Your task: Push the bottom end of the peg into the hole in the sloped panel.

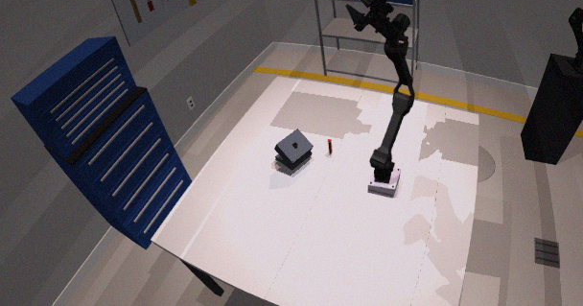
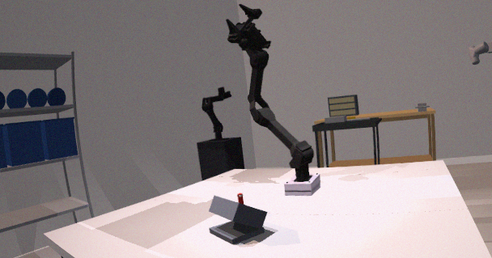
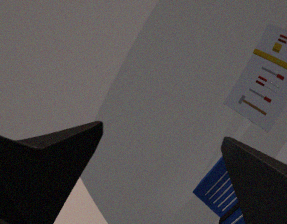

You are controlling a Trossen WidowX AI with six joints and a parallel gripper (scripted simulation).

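A small red peg stands upright on the table, between the panel and the arm's base. In the exterior view its lower part is hidden behind the panel. The grey sloped panel sits on a dark base; its one dark hole shows in the top view. Whether the peg has flat sides is too small to tell. My gripper is open and empty, raised high above the table, far from the peg. Neither peg nor panel shows in the wrist view.
The arm's base stands on the table. A blue drawer cabinet stands beyond the table's left edge in the top view. A metal shelf and a second arm on a black pedestal stand off the table.
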